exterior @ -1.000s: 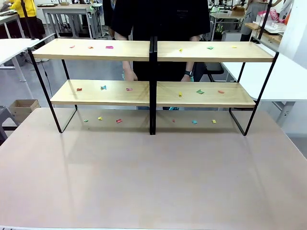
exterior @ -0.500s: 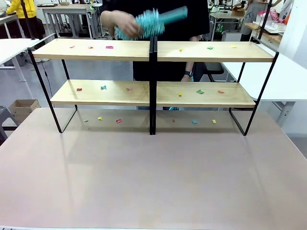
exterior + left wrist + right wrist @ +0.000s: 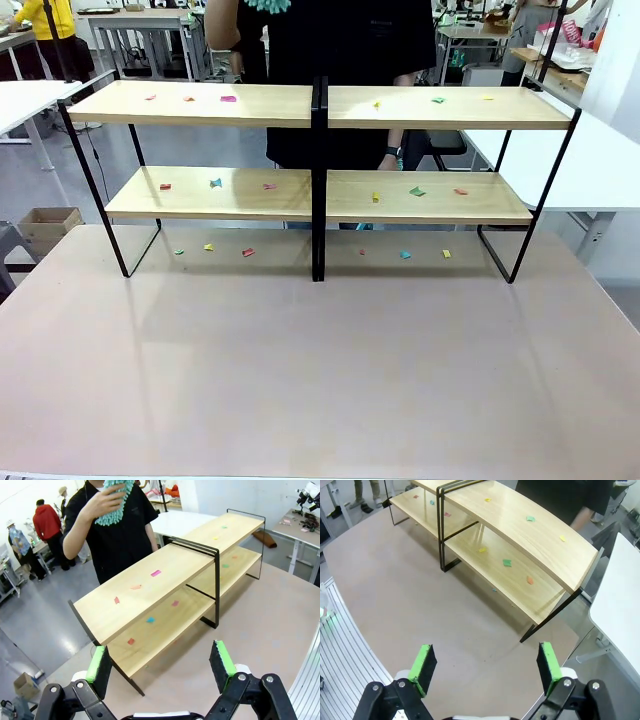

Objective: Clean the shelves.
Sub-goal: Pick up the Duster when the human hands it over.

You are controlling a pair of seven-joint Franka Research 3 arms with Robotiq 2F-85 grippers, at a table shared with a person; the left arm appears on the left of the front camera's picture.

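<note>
Up has gone the person's hand (image 3: 100, 505) with its teal fluffy duster (image 3: 120, 492): half a second ago it swept in front of the chest just above the top boards, and now only the duster's tip peeks in at the front view's top edge, while the left wrist view shows it raised near head height. One person (image 3: 340, 60) in a black shirt stands at the far side, behind the middle of the shelves (image 3: 250, 103), and the small print on the shirt's chest is too small to read. One rack stands across the far part of the beige table (image 3: 320, 370). It is made of two units joined at the centre, with four light-wood boards on a thin black frame. Coloured paper scraps (image 3: 228, 98) lie in threes: three on each of the four boards, and three on the table under each unit, eighteen in all, in pink, orange, yellow, green and blue. Two grippers show in their own wrist views, well on the near side of the rack: the left gripper (image 3: 160, 662) stands spread wide and holds nothing, and the right gripper (image 3: 486, 662) is likewise wide apart and empty. One cardboard box (image 3: 50, 225) sits on the floor off the table's far left corner.
</note>
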